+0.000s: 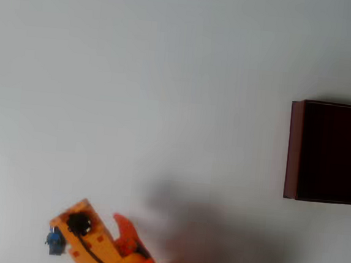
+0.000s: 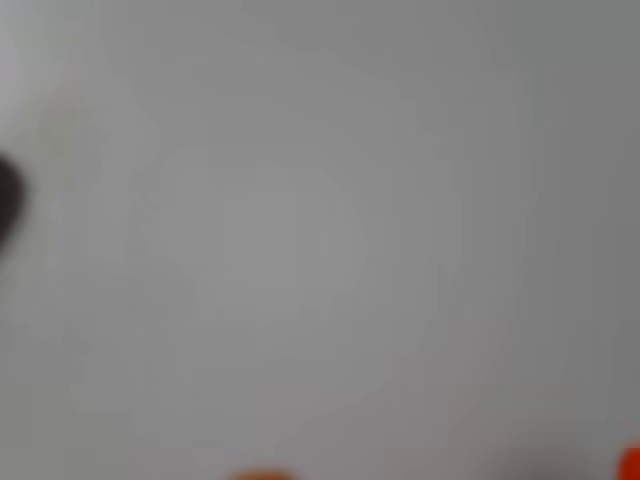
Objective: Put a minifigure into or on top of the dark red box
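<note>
The overhead view gave the whole scene, while the wrist view was a blur of pale grey surface with small orange bits at its bottom edge. The white table [image 1: 168, 75] was plain and evenly lit, and a soft grey shadow lay on it near the bottom centre. The dark red box [image 1: 294, 148] stood at the right edge, its inside very dark. The orange gripper [image 1: 93, 229] was at the bottom left, well apart from the box. The minifigure [image 1: 54, 240] showed at the left side of the gripper, on the table below it. The fingers were not gripping it.
</note>
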Controlling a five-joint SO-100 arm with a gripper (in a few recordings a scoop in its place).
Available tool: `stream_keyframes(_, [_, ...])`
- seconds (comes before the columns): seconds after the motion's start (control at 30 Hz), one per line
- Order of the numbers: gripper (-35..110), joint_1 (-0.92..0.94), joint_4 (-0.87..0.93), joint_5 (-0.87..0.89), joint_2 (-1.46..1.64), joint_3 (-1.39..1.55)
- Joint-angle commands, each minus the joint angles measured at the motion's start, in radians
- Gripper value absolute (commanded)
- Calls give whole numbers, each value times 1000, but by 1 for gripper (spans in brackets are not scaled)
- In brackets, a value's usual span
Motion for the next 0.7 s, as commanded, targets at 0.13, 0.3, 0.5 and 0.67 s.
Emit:
stream_keyframes(0.13, [22,-216,124,584,-732,-482])
stream_keyframes(0.3, [22,-337,120,850,-1094,-730])
stream_keyframes(0.5, [23,-486,48,1201,-1289,-784])
stream_keyframes(0.67, [24,-446,26,1157,-1491,-894])
